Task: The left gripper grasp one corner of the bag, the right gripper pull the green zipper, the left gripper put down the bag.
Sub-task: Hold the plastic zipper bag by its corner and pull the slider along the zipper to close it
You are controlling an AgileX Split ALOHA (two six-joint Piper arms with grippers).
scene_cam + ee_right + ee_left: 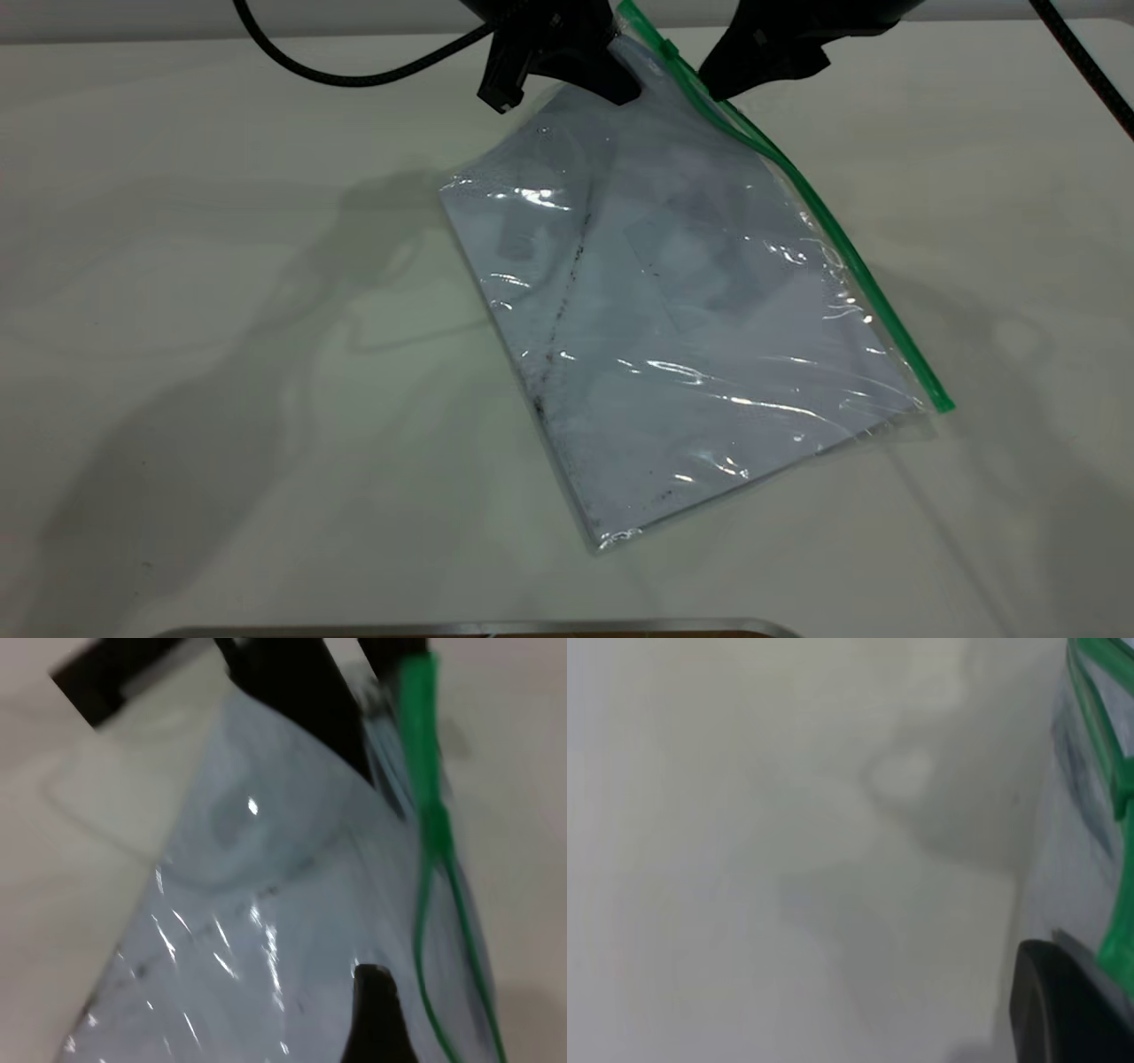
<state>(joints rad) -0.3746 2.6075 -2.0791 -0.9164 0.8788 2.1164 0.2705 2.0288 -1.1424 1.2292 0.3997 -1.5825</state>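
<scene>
Exterior view: bag [673,354] on bare table [221,399].

Table [177,443]: pale off-white, matte, extends well out to both sides of the fingers [611,81] and toward the camera.

Soft grey shadows [354,239] lie on the table, out to the side of the left fingers and nearer the camera. A fainter one [1001,337] lies out to the side of the right fingers.

Grey band [133,18] runs along the far table edge, level with the fingers.

Metal-rimmed strip [478,629] sits at the near edge, well apart from the fingers. Cannot tell what it is.
</scene>
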